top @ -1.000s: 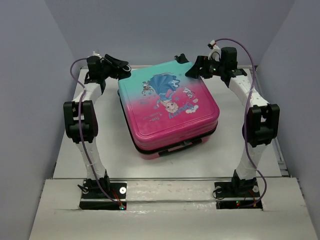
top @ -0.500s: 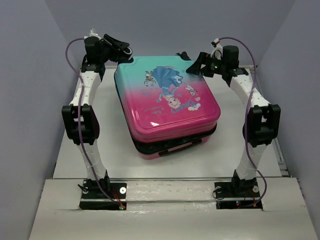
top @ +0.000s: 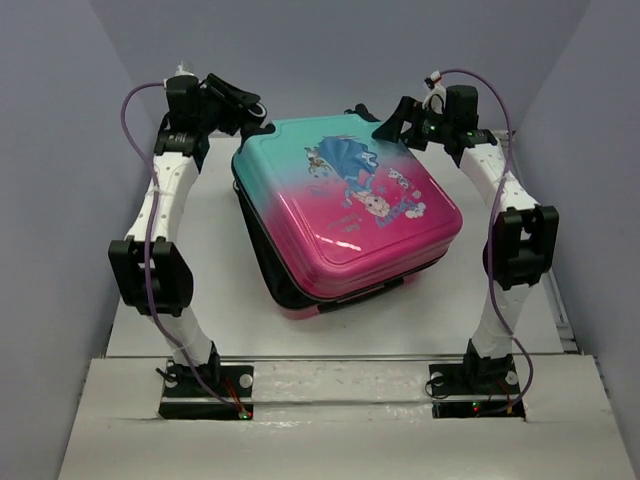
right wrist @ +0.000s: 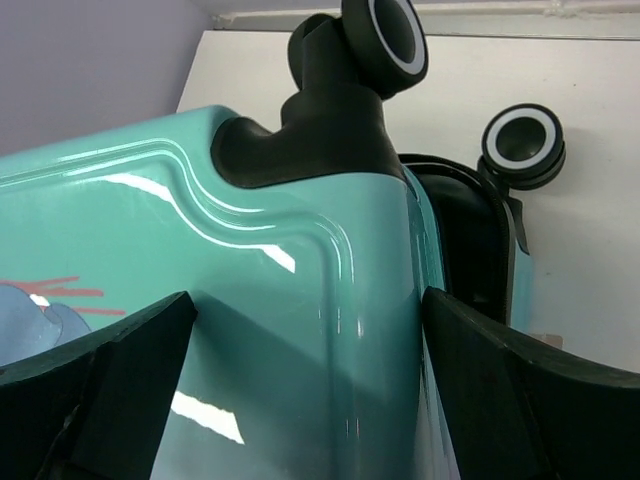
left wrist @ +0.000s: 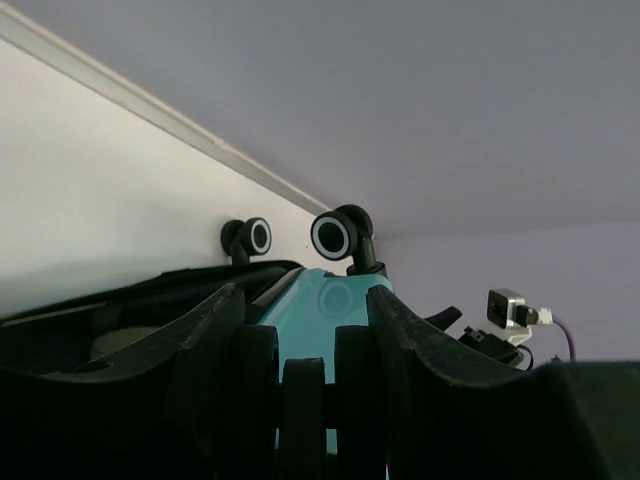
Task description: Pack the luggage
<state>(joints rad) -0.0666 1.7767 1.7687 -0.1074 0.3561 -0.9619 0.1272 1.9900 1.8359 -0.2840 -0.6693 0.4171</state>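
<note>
Two black pincers reach over the far end of the luggage (top: 345,225), which lies flat in the middle of the white worktop (top: 200,290). It is a little hard suitcase, teal at the far end and pink at the near end, with a cartoon girl in a blue dress on top. Its lid is up a bit, and a dark gap shows along the left side. The left pincer (top: 245,105) sits at the far left corner with its fingers (left wrist: 215,330) apart and the teal lid showing between them. The right pincer (top: 392,122) is at the far right corner, spread wide over the teal lid, near two black wheels (right wrist: 392,25).
</note>
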